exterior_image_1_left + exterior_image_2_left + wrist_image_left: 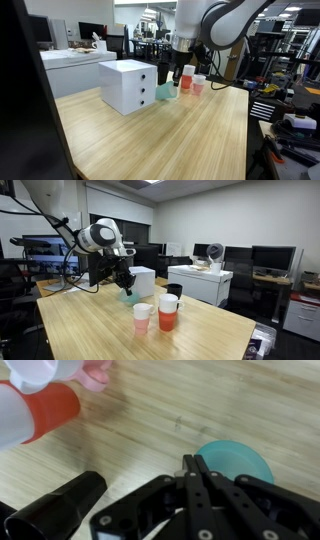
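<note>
The arm (215, 22) bent down mid-frame, its gripper (193, 460) pressed together on the rim of the teal cup (238, 460) — contents unclear.

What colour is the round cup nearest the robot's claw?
Teal: the round plastic cup shows best in the wrist view.

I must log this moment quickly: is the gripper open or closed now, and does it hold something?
Gripper: closed, fingers pressed together, holding the teal cup by its rim.
</note>
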`<state>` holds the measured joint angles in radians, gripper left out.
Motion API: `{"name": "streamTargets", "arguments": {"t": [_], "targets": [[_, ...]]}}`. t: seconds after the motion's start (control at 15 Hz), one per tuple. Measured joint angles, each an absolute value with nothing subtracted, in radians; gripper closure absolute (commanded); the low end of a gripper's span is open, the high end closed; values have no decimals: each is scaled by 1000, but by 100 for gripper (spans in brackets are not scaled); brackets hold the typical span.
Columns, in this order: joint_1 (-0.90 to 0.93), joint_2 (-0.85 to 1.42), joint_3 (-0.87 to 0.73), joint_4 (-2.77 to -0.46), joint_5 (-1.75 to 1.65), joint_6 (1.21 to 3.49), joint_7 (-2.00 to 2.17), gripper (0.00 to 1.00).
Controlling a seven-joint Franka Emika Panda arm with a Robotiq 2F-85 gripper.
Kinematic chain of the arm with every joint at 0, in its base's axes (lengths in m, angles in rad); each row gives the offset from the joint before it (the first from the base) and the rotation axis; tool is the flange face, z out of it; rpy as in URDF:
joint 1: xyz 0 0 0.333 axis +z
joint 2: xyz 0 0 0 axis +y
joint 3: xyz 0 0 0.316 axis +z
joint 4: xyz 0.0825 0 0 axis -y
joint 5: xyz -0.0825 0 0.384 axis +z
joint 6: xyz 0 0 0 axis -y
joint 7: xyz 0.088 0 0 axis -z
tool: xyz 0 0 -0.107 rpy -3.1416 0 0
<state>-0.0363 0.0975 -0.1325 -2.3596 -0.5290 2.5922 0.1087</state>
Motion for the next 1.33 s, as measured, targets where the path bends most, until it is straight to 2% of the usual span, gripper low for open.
{"name": "streamTargets", "arguments": {"t": [0.73,1.33], "targets": [[-37,97,-148,-2244,-741,2363,168,98],[-61,97,-146,-2212,-691,2154,-165,98]]}}
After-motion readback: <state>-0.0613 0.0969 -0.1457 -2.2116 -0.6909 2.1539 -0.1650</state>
